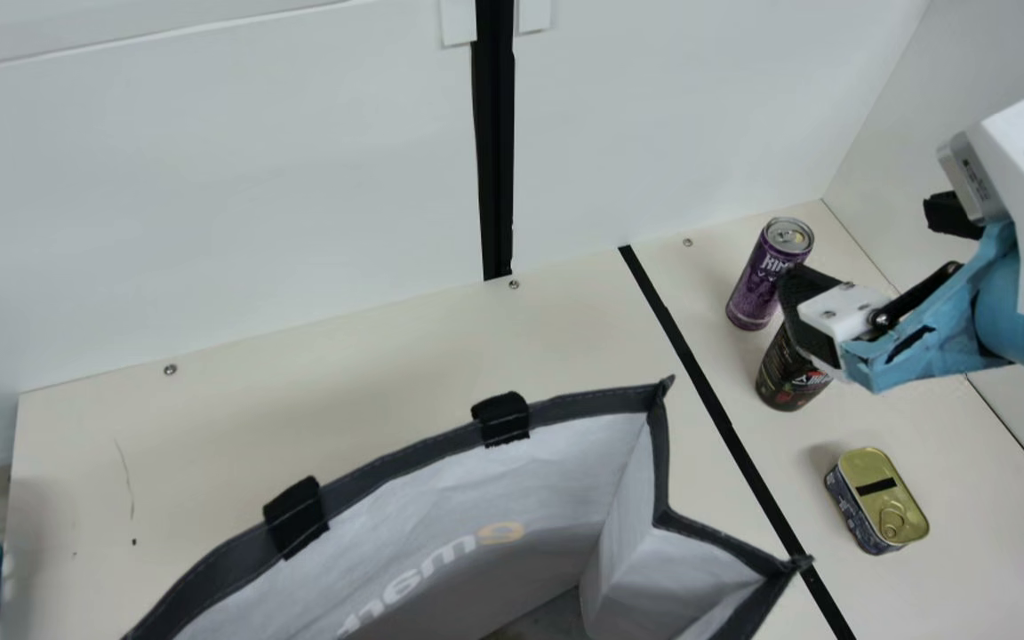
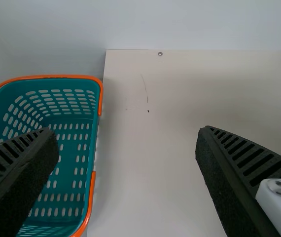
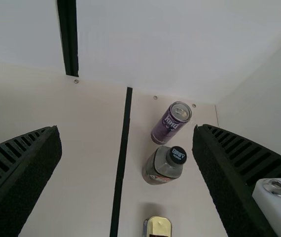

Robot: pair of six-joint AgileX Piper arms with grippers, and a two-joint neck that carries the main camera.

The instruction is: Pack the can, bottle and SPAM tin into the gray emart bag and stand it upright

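One smooth, cylindrical metal can (image 1: 754, 289) stands upright; left gripper (image 2: 126, 136) and right gripper (image 1: 857, 244) gape wide, empty.

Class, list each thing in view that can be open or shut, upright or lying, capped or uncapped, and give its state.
Bag: mouth open
Can: upright, outside the bag
Bottle: upright, capped
Tin: lying flat, lid on, ring down
Basket: open-topped, handles down along the rim
Left end effector: open, holding nothing
Right end effector: open, holding nothing
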